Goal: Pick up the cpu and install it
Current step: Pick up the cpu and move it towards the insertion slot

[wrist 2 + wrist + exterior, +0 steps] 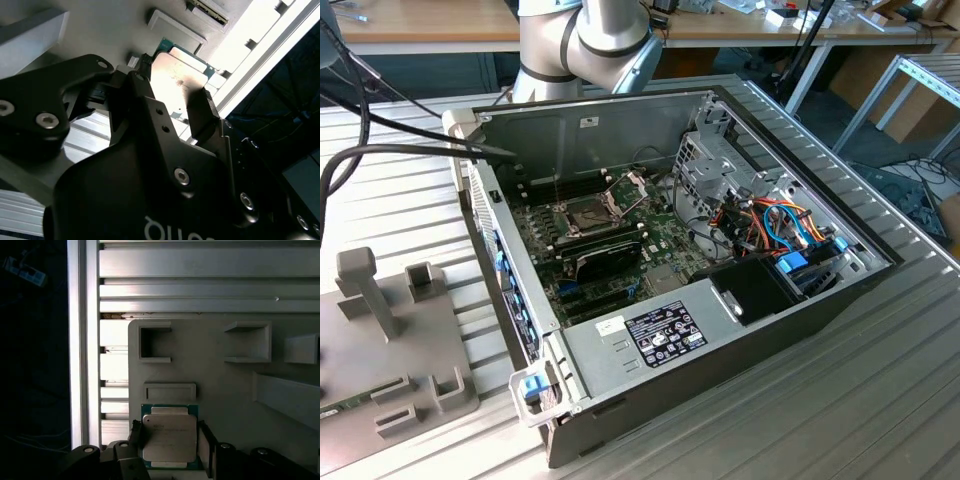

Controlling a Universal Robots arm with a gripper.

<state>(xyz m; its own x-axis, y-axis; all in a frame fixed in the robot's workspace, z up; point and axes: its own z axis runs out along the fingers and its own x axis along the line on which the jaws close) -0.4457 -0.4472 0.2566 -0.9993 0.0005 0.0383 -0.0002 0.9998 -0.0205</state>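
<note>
On the grey fixture (225,390), the hand (170,434) straddles the square silvery cpu (169,440), grip unclear.

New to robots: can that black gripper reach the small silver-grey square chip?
Probably yes: the black gripper is right at the silver-grey square chip on the grey plate, with nothing between them.

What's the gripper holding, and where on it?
The cpu: the gripper appears closed on its two opposite side edges, with it lying on the grey fixture.
</note>
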